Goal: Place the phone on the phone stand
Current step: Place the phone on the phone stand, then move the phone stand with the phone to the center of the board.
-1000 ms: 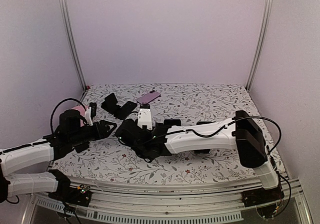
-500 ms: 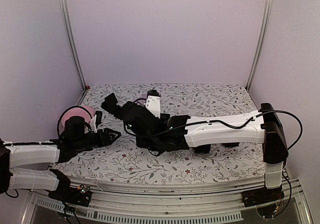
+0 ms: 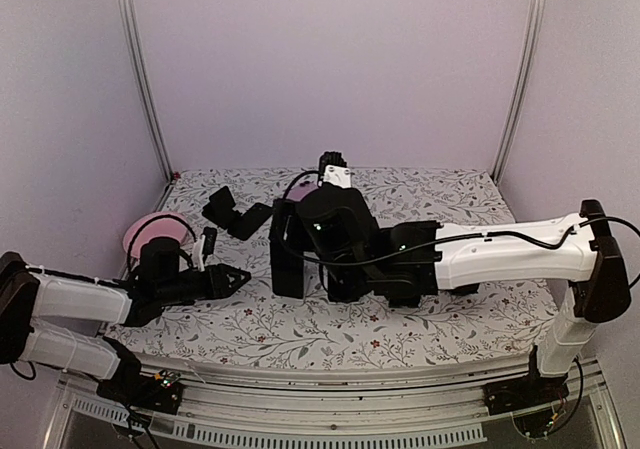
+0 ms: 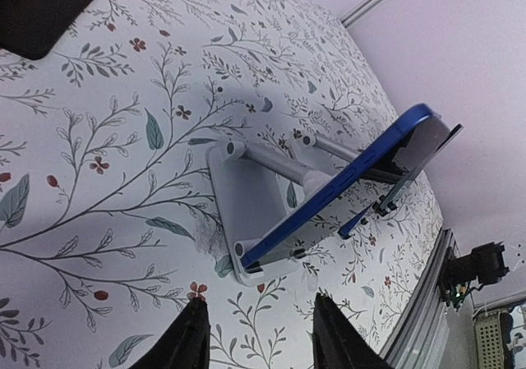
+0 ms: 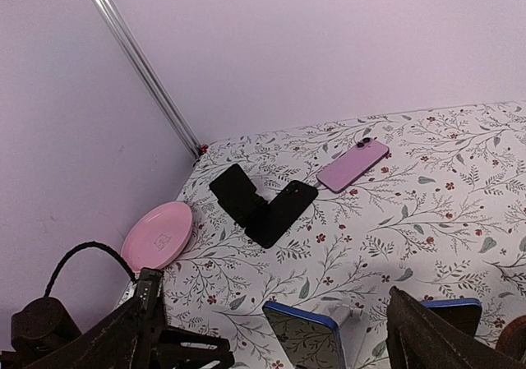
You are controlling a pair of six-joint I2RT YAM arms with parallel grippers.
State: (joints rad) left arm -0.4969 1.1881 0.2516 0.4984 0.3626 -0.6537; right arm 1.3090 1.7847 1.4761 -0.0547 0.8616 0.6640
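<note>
The blue phone (image 4: 345,188) leans tilted on the grey phone stand (image 4: 246,196), its lower edge caught in the stand's lip, on the floral worktop (image 4: 99,180). The left gripper (image 4: 256,324) lies low just short of the stand, jaws parted around nothing. The right gripper (image 5: 278,336) hangs near the phone, jaws wide and empty. Seen from above, the outstretched right arm (image 3: 480,259) hides part of the phone and stand.
</note>
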